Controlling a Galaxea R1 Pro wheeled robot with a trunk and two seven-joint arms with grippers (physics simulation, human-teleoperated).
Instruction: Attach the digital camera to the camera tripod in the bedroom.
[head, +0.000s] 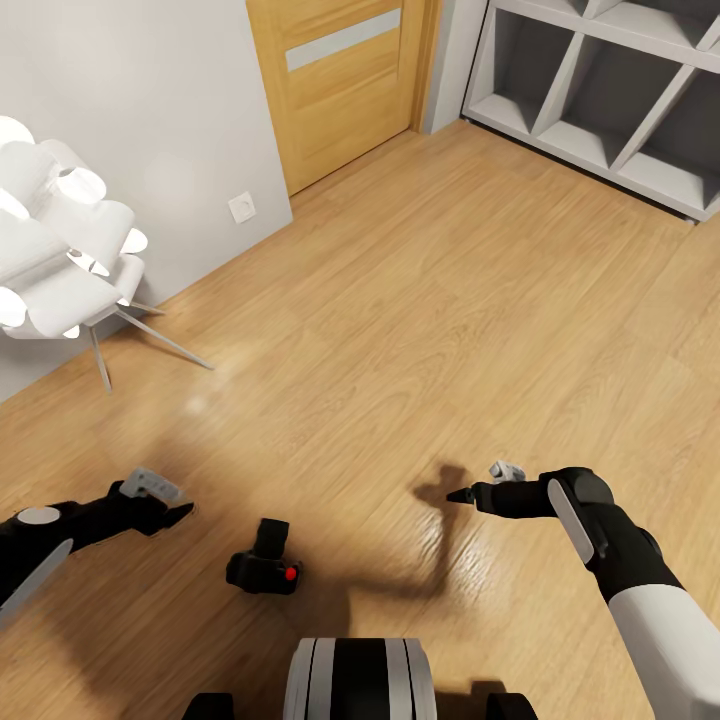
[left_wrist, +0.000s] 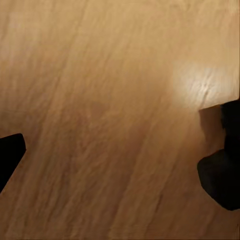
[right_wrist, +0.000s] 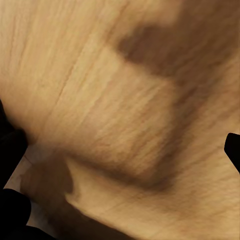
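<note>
Black, red-buttoned digital camera (head: 264, 571) lies ungrasped on the wood plank floor (head: 420, 330) between both grippers' spread fingers; pickup and mounting remain.

left end effector (head: 180, 513), right end effector (head: 458, 495) — both arms low

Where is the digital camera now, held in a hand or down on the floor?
On the floor. The digital camera lies on the wood planks between the left hand and right hand, touching neither.
</note>
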